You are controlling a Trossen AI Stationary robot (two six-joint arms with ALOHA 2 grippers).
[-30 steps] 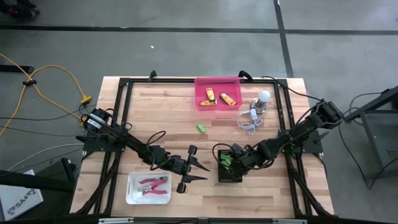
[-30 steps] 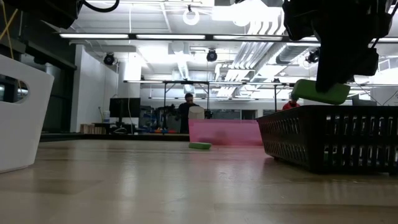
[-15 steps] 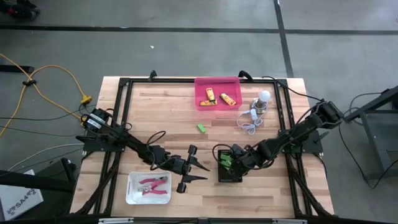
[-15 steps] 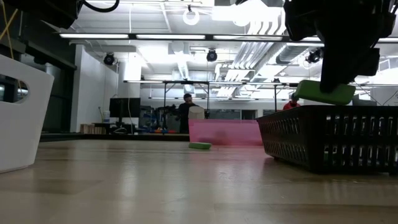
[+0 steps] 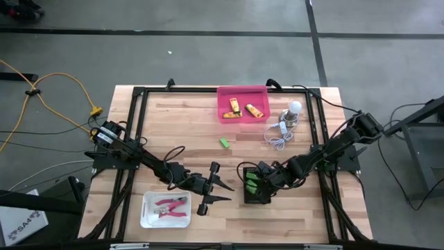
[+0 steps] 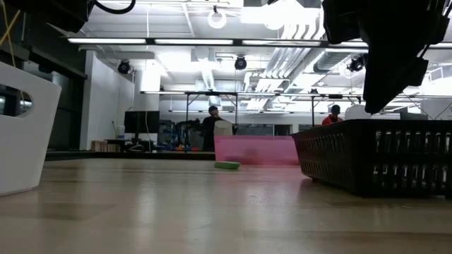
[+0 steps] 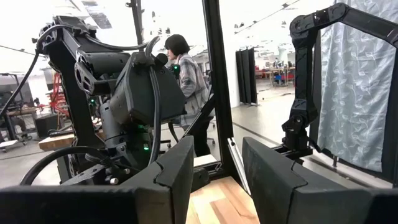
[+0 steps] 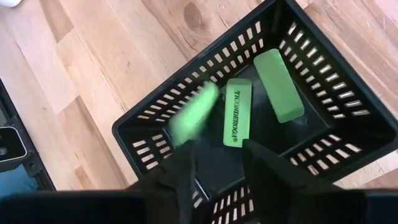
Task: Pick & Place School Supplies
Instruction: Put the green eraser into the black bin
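Overhead first: I see my right pincer (image 5: 248,182) above the black basket (image 5: 257,197) near the table's (image 5: 180,118) front, one green block (image 5: 225,142) lying mid-table. Low view: that stray block (image 6: 227,165) sits before the pink tray (image 6: 254,149). Right wrist: fingers parted, holding nothing, three green blocks (image 8: 237,112) in the basket. Left wrist: left pincer (image 7: 217,171) parted, empty.

Right gripper (image 8: 214,163): my arm stretched low, fingers parted, empty. Left gripper (image 5: 220,191): fingers spread, arm raised.
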